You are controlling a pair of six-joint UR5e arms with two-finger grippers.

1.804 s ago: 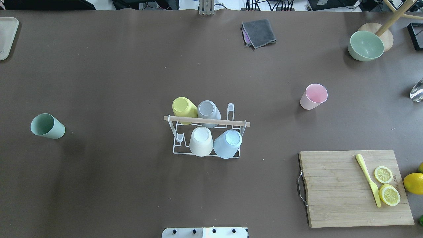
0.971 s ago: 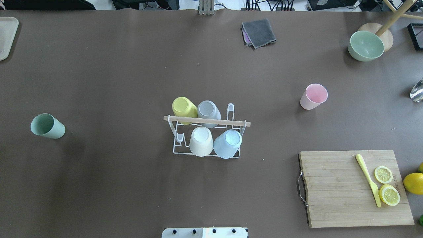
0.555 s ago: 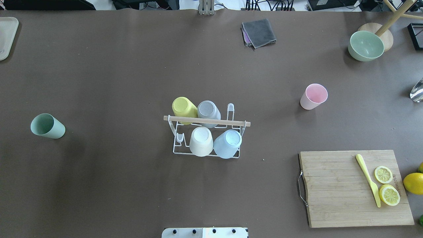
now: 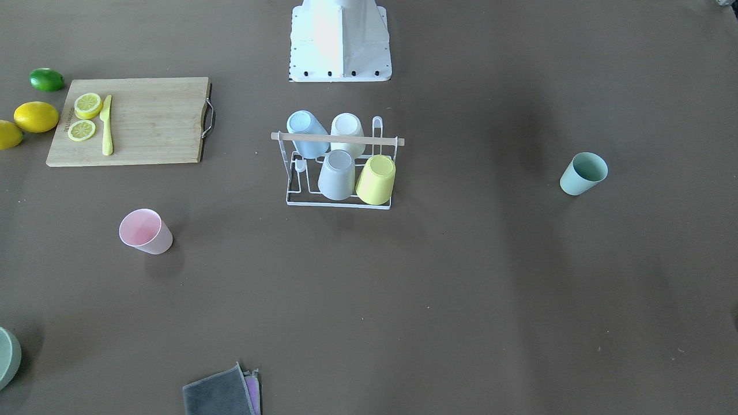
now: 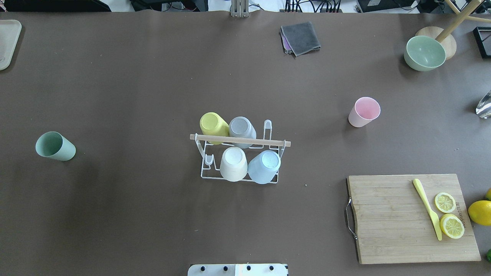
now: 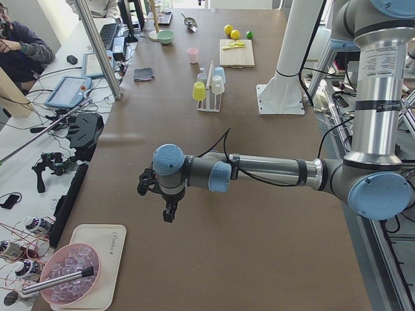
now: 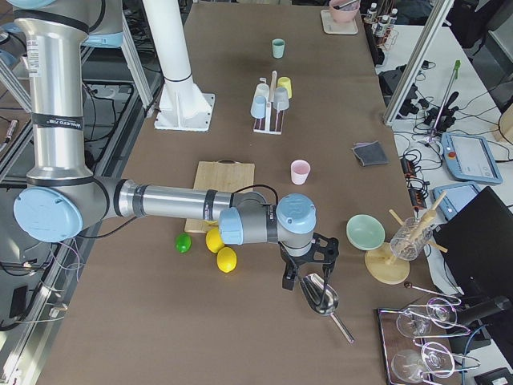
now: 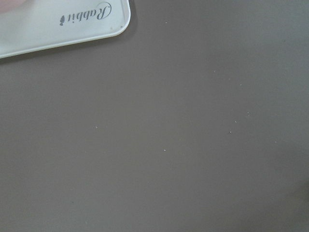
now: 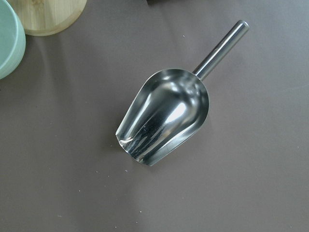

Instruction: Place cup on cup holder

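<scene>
The white wire cup holder (image 5: 239,140) with a wooden rod stands mid-table, also in the front-facing view (image 4: 337,139). It holds yellow, grey, cream and blue cups upside down. A green cup (image 5: 55,146) stands upright at the left and a pink cup (image 5: 363,111) at the right. My left gripper (image 6: 162,206) hangs over the table's far left end, near a white tray. My right gripper (image 7: 307,279) hangs over a metal scoop at the far right end. Both show only in the side views, and both are open.
A bamboo cutting board (image 5: 412,218) with lemon slices and a yellow knife lies front right, lemons beside it. A grey cloth (image 5: 300,37) and a green bowl (image 5: 424,53) sit at the back. The metal scoop (image 9: 164,116) and the white tray (image 8: 58,21) lie below the wrists.
</scene>
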